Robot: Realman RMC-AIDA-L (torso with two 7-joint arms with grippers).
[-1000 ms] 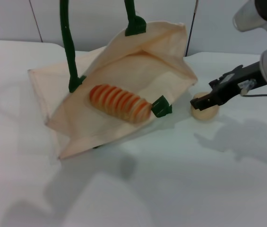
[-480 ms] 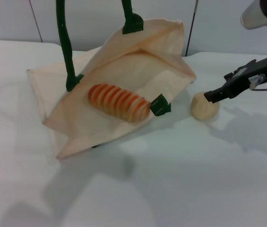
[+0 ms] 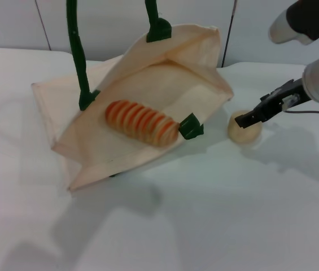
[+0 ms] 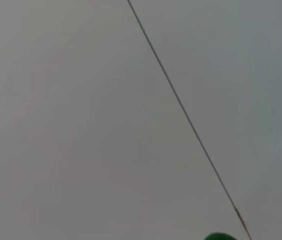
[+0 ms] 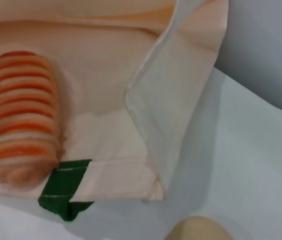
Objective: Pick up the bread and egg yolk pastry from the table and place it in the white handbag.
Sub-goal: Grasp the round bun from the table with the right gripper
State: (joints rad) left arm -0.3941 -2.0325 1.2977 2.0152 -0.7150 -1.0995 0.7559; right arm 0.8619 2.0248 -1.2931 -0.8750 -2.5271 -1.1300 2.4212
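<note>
The white handbag [image 3: 165, 84] lies tilted open on the table, and its two green handles [image 3: 75, 51] run up out of the head view. The striped bread [image 3: 142, 123] rests inside it and also shows in the right wrist view as the bread [image 5: 21, 115] on the cream handbag fabric [image 5: 175, 85]. The round beige egg yolk pastry [image 3: 245, 130] sits on the table just right of the bag's mouth; its top edge is the egg yolk pastry [image 5: 195, 230] in the right wrist view. My right gripper [image 3: 246, 119] reaches in from the right, tips open just above the pastry. The left gripper is out of view.
A green handle tab [image 3: 191, 126] lies between the bread and the pastry, seen closer as the tab [image 5: 63, 187]. The white table [image 3: 204, 214] stretches in front. A grey wall with a dark seam [image 4: 180, 110] fills the left wrist view, with a green bit [image 4: 220, 236] at its edge.
The right gripper drew back to the pastry's right side, then returned to just above it. The bag shifted slightly left a second ago and has stayed still since.
</note>
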